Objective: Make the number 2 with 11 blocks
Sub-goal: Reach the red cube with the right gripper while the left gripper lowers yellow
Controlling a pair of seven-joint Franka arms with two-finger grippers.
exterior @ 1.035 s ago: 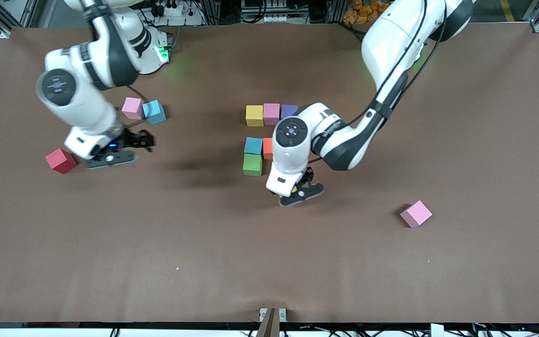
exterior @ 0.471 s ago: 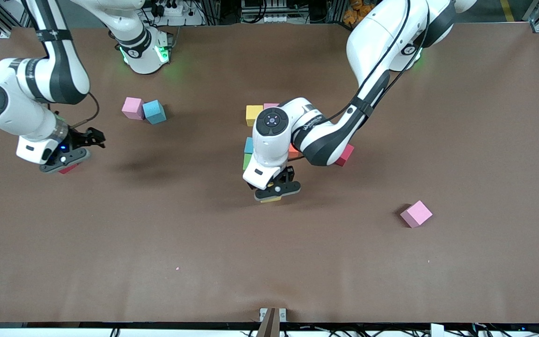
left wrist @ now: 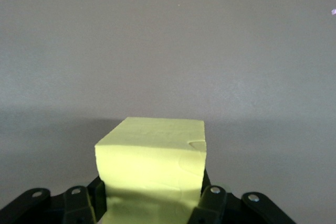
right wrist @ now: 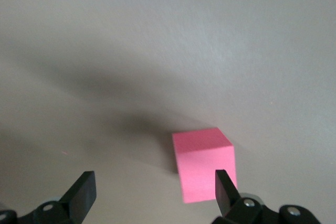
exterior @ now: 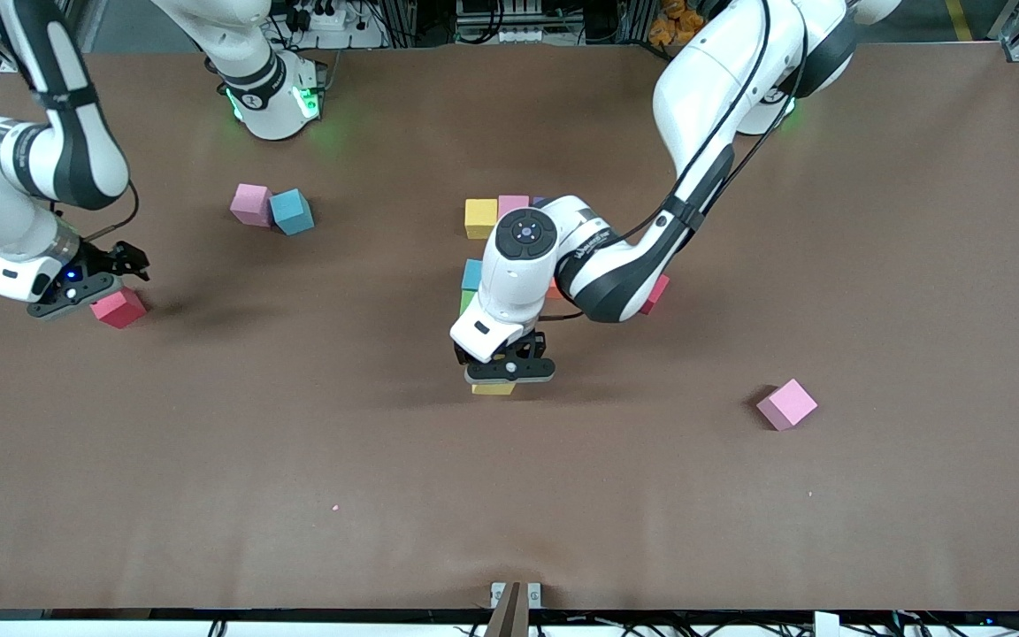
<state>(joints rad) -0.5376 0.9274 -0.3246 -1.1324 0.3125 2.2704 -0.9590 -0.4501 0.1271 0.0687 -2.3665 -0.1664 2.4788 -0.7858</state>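
**Left gripper holds yellow block; right gripper open by red block**

Front view: left gripper (exterior: 504,375) clamps a yellow block (exterior: 494,387) over the table (exterior: 509,495), nearer the camera than the partly built number 2 (exterior: 483,221). Right gripper (exterior: 89,281) hangs just beside a red block (exterior: 118,307) at the right arm's end.

Left wrist view: fingers (left wrist: 210,203) pinch the yellow block (left wrist: 152,156).

Right wrist view: fingers (right wrist: 83,192) spread wide, the red block (right wrist: 205,162) beneath, untouched.

left arm (exterior: 598,265) hiding most of the block cluster (exterior: 480,218), held yellow block (exterior: 494,387) mostly covered
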